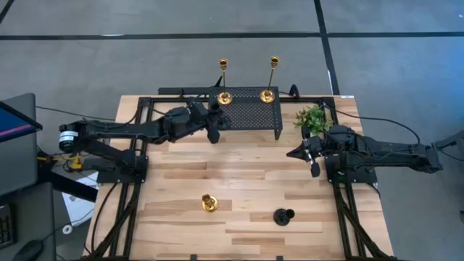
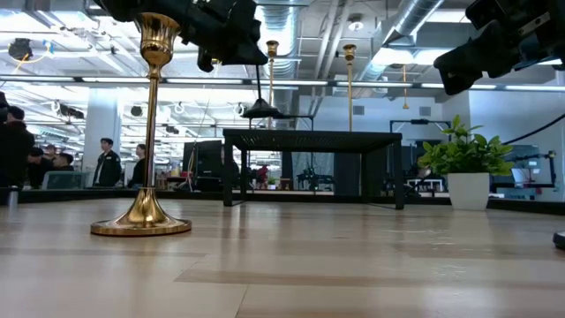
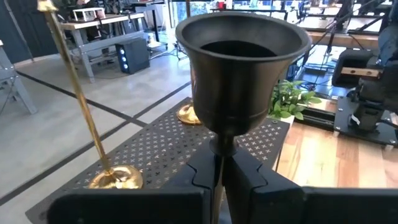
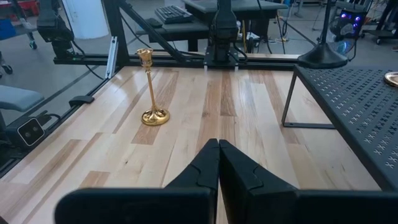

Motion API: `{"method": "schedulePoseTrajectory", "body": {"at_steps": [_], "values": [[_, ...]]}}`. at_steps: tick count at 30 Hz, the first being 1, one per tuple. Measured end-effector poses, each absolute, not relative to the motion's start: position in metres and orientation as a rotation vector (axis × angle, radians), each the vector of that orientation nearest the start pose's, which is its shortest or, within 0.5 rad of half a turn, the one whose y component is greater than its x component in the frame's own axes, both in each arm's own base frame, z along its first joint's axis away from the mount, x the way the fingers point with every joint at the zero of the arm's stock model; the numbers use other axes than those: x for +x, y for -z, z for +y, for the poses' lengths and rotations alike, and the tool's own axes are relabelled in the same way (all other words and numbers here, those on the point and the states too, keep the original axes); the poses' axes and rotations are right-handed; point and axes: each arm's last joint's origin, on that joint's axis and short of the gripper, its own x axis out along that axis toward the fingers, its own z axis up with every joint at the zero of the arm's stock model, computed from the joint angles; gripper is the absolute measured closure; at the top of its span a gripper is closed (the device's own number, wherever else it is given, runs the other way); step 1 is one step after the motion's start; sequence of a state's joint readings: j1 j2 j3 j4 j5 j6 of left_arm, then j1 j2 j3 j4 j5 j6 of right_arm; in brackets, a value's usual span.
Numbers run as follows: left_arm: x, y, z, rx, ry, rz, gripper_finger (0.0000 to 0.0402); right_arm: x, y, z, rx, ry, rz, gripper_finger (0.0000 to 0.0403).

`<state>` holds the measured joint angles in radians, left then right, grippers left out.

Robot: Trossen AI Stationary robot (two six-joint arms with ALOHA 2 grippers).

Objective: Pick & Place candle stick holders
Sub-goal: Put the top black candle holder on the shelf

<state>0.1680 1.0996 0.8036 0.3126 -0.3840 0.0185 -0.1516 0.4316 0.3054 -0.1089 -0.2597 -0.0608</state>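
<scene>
While your left gripper (image 3: 219,180) pinches the stem of a black candle holder (image 3: 239,68) at the mesh rack's (image 1: 250,114) near-left edge, two tall gold holders (image 1: 224,96) stand on the rack. Your right gripper (image 4: 218,163) waits pressed together beside the plant (image 1: 312,118).

arms: matte black, jointed | left arm (image 1: 116,132): white-labelled band | cables: black

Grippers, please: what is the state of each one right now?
Left gripper: shut on the black candle holder.
Right gripper: shut, holding nothing.
</scene>
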Motion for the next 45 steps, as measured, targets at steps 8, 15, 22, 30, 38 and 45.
{"method": "schedulePoseTrajectory", "body": {"at_steps": [8,15,22,30,38,45], "values": [[0.251,-0.323,0.052,0.015,-0.547,-0.035,0.0389,0.124,-0.22,-0.011,-0.013,-0.114,0.226,0.0403],[0.255,-0.324,0.053,0.041,-0.55,-0.075,0.0389,0.124,-0.22,-0.012,-0.013,-0.113,0.226,0.0403],[0.261,-0.324,0.058,0.047,-0.567,-0.083,0.0389,0.124,-0.221,-0.012,-0.013,-0.113,0.22,0.0403],[0.261,-0.346,0.062,0.11,-0.582,-0.065,0.0389,0.124,-0.221,-0.012,-0.013,-0.113,0.221,0.0403],[0.26,-0.355,0.067,0.118,-0.607,0.025,0.0389,0.124,-0.221,-0.012,-0.013,-0.113,0.222,0.0403],[0.256,-0.347,0.079,0.061,-0.67,0.102,0.0389,0.124,-0.221,-0.011,-0.013,-0.113,0.223,0.0403]]}}
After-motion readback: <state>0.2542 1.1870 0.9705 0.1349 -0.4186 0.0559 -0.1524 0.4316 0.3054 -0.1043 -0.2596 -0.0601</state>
